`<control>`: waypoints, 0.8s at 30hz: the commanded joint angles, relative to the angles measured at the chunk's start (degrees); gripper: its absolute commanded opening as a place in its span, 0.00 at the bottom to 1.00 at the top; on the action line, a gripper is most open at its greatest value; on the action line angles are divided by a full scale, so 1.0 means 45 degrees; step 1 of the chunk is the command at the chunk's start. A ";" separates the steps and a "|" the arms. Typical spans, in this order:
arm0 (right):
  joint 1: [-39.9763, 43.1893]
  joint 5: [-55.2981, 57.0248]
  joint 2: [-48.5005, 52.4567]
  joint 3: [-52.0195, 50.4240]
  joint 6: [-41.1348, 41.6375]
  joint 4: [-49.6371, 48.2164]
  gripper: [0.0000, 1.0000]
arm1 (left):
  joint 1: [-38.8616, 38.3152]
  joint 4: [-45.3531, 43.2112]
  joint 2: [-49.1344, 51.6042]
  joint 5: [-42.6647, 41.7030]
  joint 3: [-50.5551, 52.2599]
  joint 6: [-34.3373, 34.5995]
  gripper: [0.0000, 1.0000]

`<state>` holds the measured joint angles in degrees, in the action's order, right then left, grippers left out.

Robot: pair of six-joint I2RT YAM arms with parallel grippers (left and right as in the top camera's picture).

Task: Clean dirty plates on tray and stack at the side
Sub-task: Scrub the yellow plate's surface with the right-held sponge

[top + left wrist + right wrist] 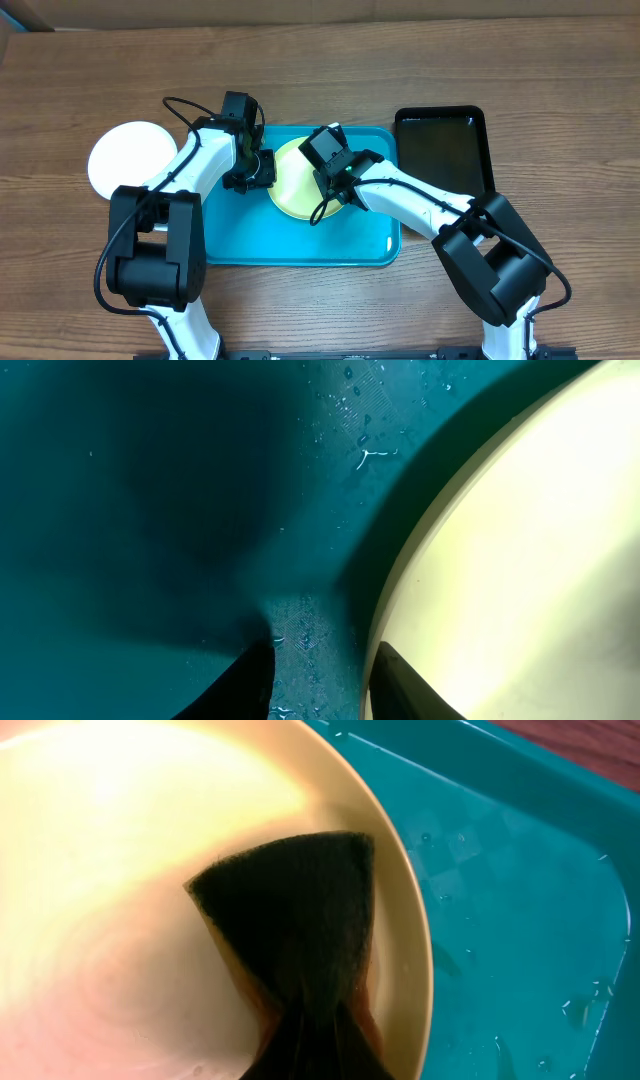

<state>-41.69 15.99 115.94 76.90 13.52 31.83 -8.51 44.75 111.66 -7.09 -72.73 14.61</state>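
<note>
A pale yellow-green plate [290,190] lies on the turquoise tray [260,235]. My left gripper [258,172] is at the plate's left rim. In the left wrist view its jaws [325,660] stand apart astride the rim of the plate [520,560]: one finger [405,690] rests on the plate, the other [250,685] is over the wet tray [150,510], with a gap to the rim. My right gripper [335,190] is shut on a dark green sponge [290,910], which is pinched in the jaws over the plate [120,870] near its edge.
A white plate [128,160] sits on the wooden table left of the tray. A glossy black tray [440,150] lies to the right. Water drops dot the turquoise tray [520,900]. Both arms reach in over the tray.
</note>
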 commanded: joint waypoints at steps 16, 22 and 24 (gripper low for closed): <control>0.0155 -0.5304 -0.0107 -0.0350 0.0899 -0.0408 0.04 | 0.0015 0.0000 0.0204 -0.0092 0.0019 -0.0058 0.33; 0.0733 -0.8767 -0.0831 0.1258 0.0573 -0.0350 0.04 | 0.0015 0.0000 0.0204 -0.0092 0.0019 -0.0063 0.33; 0.1122 -0.9447 -0.1229 0.1783 0.0578 -0.0248 0.04 | 0.0015 0.0000 0.0204 -0.0092 0.0019 -0.0063 0.33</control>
<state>-38.92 -15.25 115.11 79.64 16.69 31.07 -8.32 44.75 111.66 -6.85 -72.73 14.61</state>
